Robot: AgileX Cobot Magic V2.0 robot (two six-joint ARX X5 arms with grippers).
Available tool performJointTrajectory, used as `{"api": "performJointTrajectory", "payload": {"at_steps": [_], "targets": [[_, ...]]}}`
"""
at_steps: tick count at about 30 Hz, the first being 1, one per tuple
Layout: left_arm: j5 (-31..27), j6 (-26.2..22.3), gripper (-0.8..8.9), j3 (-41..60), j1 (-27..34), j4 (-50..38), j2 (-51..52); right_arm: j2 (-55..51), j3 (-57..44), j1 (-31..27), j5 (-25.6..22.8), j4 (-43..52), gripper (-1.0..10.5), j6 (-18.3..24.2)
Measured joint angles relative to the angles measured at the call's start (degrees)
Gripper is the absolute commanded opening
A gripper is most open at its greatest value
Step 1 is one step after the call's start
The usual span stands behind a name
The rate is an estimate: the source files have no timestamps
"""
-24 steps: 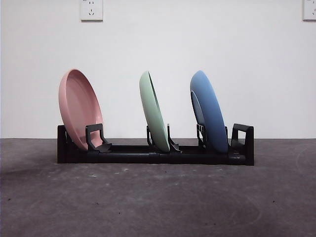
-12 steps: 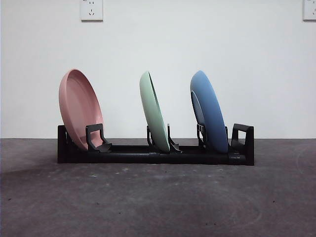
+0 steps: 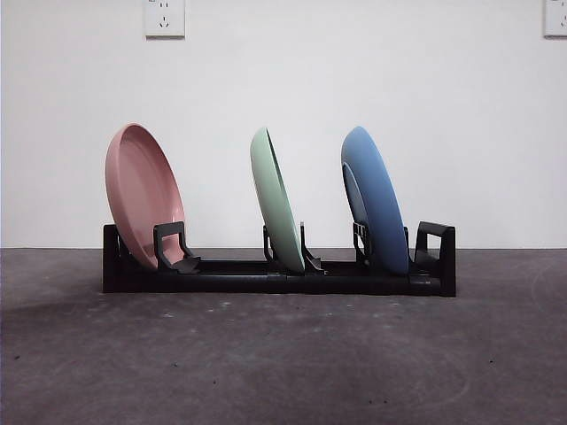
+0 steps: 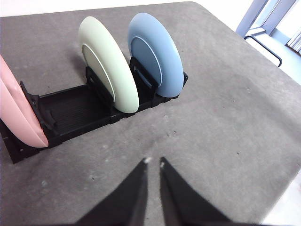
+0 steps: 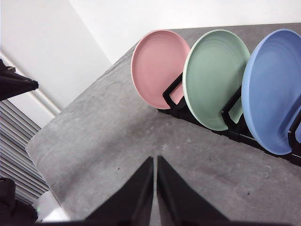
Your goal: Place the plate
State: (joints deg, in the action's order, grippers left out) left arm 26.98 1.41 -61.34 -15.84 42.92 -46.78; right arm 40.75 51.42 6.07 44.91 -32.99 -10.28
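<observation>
Front view: pink plate point(image 3: 142, 195), green plate point(image 3: 276, 199), blue plate point(image 3: 376, 200) upright in black rack point(image 3: 266, 282); left tool point(image 4: 154, 162), right tool point(image 5: 154, 159) pressed together, empty.

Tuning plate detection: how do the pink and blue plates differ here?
The pink plate sits at the rack's left end in the front view; the blue plate sits near its right end. From that camera the pink one shows its hollow face, the blue one its back. Both stand on edge in slots, leaning the same way.
</observation>
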Motion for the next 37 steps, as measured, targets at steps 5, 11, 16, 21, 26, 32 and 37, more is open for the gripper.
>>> {"api": "performJointTrajectory", "payload": {"at_steps": [5,11,16,21,26,32,37], "targets": [[0.00,0.00,4.52,0.00,0.00,0.00,-0.04,0.00,0.00,0.26,-0.02,0.00,2.5,0.07],[0.00,0.09,5.68,0.00,0.00,0.00,-0.04,0.00,0.00,0.37,-1.29,0.00,5.3,0.09],[0.00,0.98,5.66,0.00,-0.07,-0.04,-0.04,0.00,0.00,0.37,-3.10,-0.20,5.3,0.00],[0.24,1.75,5.63,0.00,-0.07,-0.02,-0.04,0.11,0.00,1.62,-2.23,-0.39,5.2,-0.04],[0.63,3.69,5.62,0.00,-0.07,0.17,0.63,3.39,0.09,3.28,-2.54,-0.74,5.2,-0.68],[0.85,4.02,5.63,0.00,-0.07,0.22,3.72,13.84,2.05,5.62,-3.13,-0.98,5.2,-1.99],[0.87,4.15,5.62,0.00,-0.07,1.36,5.79,24.83,9.22,6.29,-3.10,-0.15,5.2,-2.10]]}}
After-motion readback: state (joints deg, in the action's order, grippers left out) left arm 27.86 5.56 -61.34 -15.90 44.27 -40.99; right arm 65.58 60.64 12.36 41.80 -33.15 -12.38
